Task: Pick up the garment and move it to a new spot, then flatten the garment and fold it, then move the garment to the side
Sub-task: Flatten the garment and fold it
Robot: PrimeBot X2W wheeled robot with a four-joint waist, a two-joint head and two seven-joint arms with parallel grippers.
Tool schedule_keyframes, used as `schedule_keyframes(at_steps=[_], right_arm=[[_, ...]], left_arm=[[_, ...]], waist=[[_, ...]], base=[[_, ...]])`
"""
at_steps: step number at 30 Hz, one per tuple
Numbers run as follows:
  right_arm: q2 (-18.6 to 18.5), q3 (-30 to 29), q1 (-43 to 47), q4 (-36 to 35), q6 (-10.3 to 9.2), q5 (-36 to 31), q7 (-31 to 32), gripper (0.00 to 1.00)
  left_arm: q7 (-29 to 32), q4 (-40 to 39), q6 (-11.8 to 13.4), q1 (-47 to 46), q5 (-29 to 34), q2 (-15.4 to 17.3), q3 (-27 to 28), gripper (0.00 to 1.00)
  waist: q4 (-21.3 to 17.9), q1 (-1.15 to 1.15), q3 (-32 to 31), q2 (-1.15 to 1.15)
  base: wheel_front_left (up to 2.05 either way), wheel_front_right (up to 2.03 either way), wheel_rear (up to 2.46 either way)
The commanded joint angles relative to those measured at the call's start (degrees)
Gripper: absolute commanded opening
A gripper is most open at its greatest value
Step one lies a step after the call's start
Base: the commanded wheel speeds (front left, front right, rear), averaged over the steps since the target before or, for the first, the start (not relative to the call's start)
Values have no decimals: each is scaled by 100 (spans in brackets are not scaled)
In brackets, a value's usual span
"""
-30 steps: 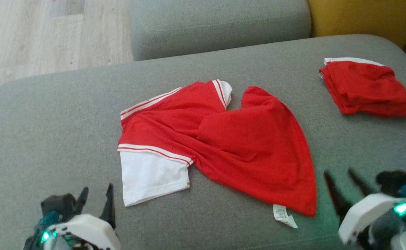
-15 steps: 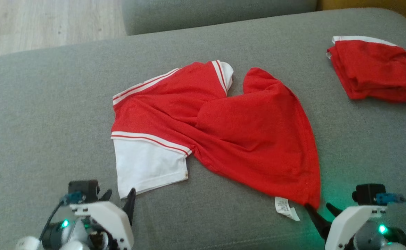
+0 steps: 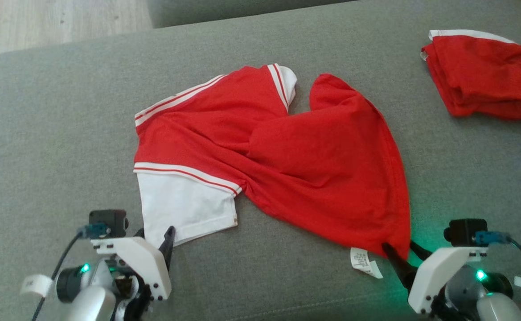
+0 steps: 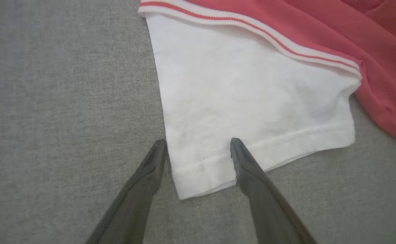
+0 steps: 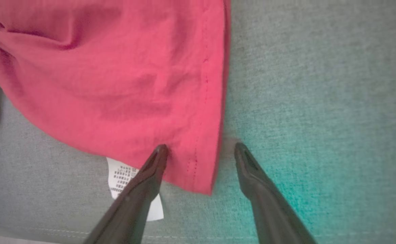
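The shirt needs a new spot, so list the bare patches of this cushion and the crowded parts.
Widest bare patch: cushion left of the shirt. A narrower band lies between the shirt and the folded red garment. Crowded: the near edge, where the left gripper and right gripper straddle the shirt's corners.

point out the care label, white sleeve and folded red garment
care label [image 3: 365,263], head view, middle of the tag
white sleeve [image 4: 252,101], left wrist view, middle of its cloth
folded red garment [image 3: 478,76], head view, its top layer
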Motion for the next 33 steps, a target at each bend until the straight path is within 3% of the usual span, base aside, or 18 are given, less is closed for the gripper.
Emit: schedule_keyframes(at_steps=[1,3,4,5,6,7,8,14,24,28,33], right_arm=[[-70,208,-244,-84,-4,89,-48,100],[-78,279,-284,-31,-4,150,-79,100],[-84,322,-301,-10,-4,187,-92,100],[-90,356,-319,14,-4,219,-118,91],[-96,386,-336,41,-4,251,-147,66],[-101,418,-351,69,-4,289,-173,27],[-112,460,-366,87,-4,330,-212,0],[-286,619,-420,18,-4,533,-560,0],[-540,443,-414,-707,-4,900,-944,0],[-658,496,-750,-920,-4,1170,-1038,0],[-1198,788,-1818,-910,-4,1376,-1157,0]], left_arm=[[80,-39,-69,-216,-75,6,140,100],[150,-13,-99,-229,-117,-12,109,96],[176,-4,-100,-237,-125,-11,101,62],[196,1,-99,-241,-130,-8,93,27],[200,2,-96,-244,-133,-6,90,3],[196,1,-92,-244,-137,-3,91,0],[204,1,-96,-239,-135,8,82,0],[41,-209,-43,-167,-134,130,196,0],[8,-1019,-38,-133,-175,337,317,0],[117,-1168,-179,-649,-196,412,346,0],[200,-911,-481,-1907,-170,462,381,0]], waist=[[-20,0,40,0],[-33,0,59,0],[-39,0,64,0],[-43,0,64,0],[-45,0,61,0],[-47,0,52,0],[-48,0,39,0],[-49,0,-129,0],[1,0,-210,0],[61,0,44,0],[156,0,525,0]], base=[[0,0,0],[0,0,0],[0,0,0],[0,0,0],[0,0,0],[0,0,0],[0,0,0],[0,0,0],[0,0,0],[0,0,0],[0,0,0]])
